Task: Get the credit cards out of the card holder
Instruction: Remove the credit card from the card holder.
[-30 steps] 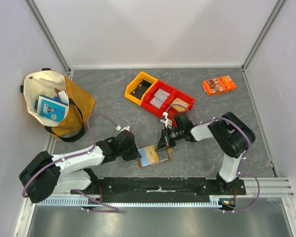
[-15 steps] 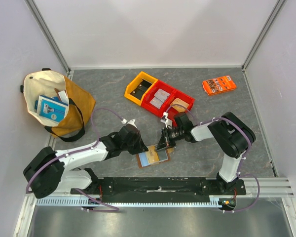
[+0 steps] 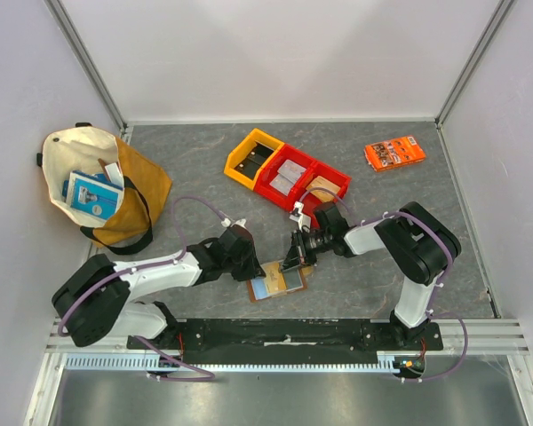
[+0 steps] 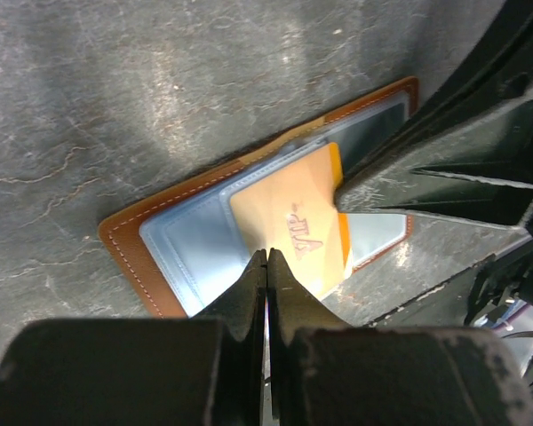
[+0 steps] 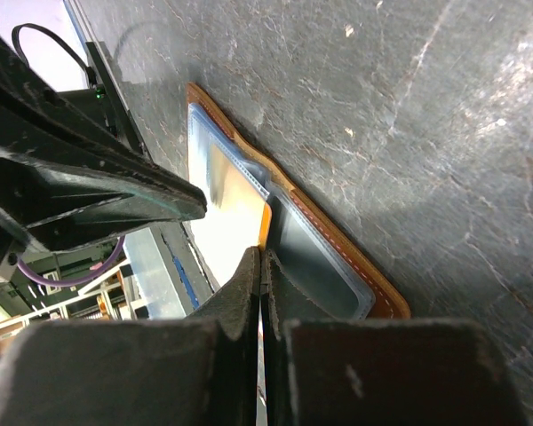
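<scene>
A: Checking left gripper: fingers closed together, tips at the near edge of the orange-gold credit card. Cannot tell if it is pinched.
B: And the right gripper?
A: Closed too, tips at the same card's opposite edge. The card holder lies open on the desk, between both grippers.

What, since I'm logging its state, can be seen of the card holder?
The card holder lies open and flat on the grey table. Brown leather with pale stitching outside, pale blue-grey pockets inside. An orange-gold card marked VIP sticks partway from a pocket. The shut left gripper touches that card's edge; the shut right gripper rests its tip beside the card.
</scene>
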You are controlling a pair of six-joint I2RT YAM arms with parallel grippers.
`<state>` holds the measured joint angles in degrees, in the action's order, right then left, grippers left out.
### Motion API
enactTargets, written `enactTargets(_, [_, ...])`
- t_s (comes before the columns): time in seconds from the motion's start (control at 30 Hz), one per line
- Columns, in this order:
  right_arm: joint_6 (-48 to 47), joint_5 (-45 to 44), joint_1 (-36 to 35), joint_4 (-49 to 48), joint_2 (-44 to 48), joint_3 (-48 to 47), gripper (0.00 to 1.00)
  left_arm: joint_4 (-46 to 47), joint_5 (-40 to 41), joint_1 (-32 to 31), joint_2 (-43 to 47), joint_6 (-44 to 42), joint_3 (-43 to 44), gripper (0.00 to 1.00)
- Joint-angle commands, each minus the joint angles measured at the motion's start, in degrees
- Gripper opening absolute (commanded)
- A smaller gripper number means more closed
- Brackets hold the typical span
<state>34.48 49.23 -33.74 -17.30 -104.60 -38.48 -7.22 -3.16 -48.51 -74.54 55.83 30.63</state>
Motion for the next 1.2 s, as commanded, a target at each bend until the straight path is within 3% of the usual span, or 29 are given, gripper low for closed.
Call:
enactTargets(0.0, [-0.6,-0.7,0.2,-0.9,1.5,0.9,0.00,-0.4,0.0,0.1,-2.0,-1.0,0.0,0.02])
enactTargets(0.37, [-0.8,-1.4,0.2,-1.0,1.8,1.2,0.00,-3.6,1.8,0.1,-1.7,-0.6,-1.1,0.02])
enactTargets(1.1, [-5.8,-5.3,3.5,8.8,5.5,1.0,0.00,-5.6,2.8,0.0,-3.6,-0.8,-1.1,0.02])
enactTargets(1.17, [-6.0,-3.9,3.5,9.0,5.5,0.6,0.05,-5.6,2.6,0.1,-3.4,-1.1,-0.9,0.02])
